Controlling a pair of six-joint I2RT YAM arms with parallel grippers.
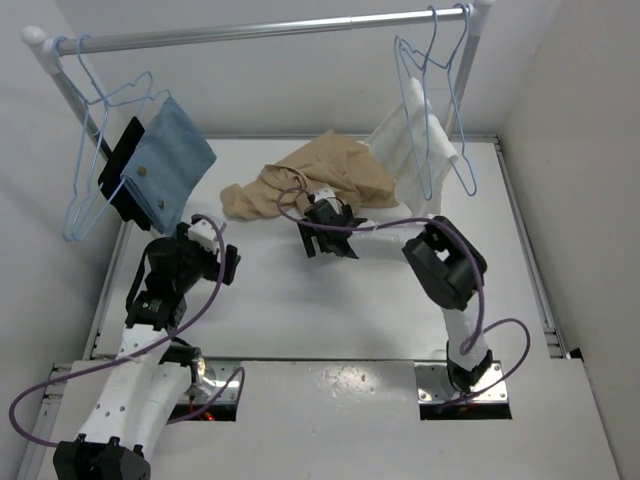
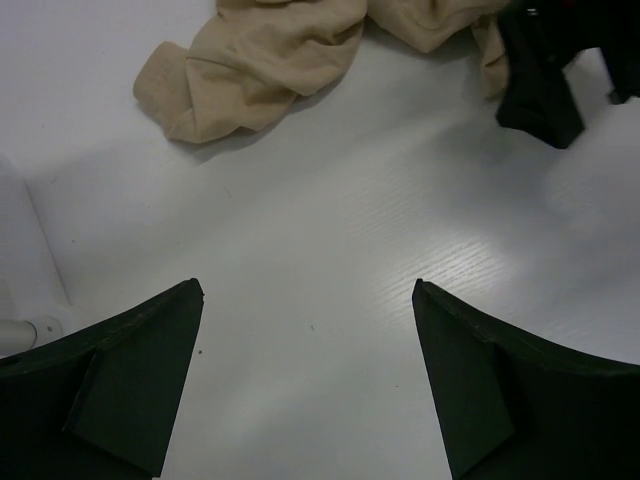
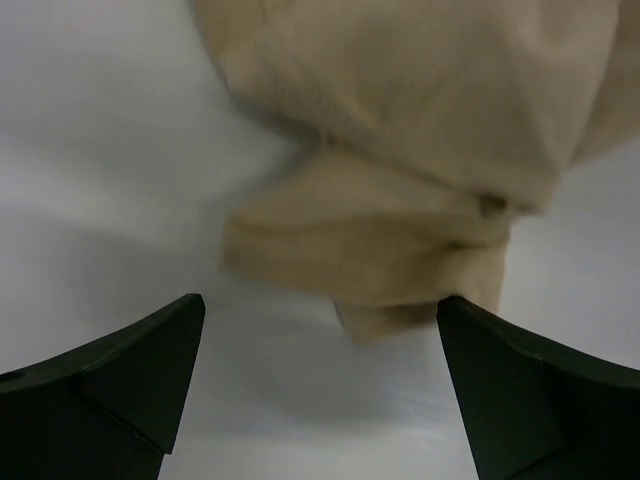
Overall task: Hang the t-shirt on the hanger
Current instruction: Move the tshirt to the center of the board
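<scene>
1. We see the left end effector spread wide and empty, near-left of the t-shirt and clear of it
2. The right end effector gapes fully, gripping nothing, at the t-shirt's near edge
3. The t-shirt lies crumpled on the worktop
4. Beyond the t-shirt, to its left, a hanger hangs from the rail

Bright, even light from above washes the white table, leaving only soft, short shadows. The overhead view is sharp. The left wrist view carries a pale glare patch right of centre. The right wrist view is blurred, the t-shirt smeared and out of focus
</scene>
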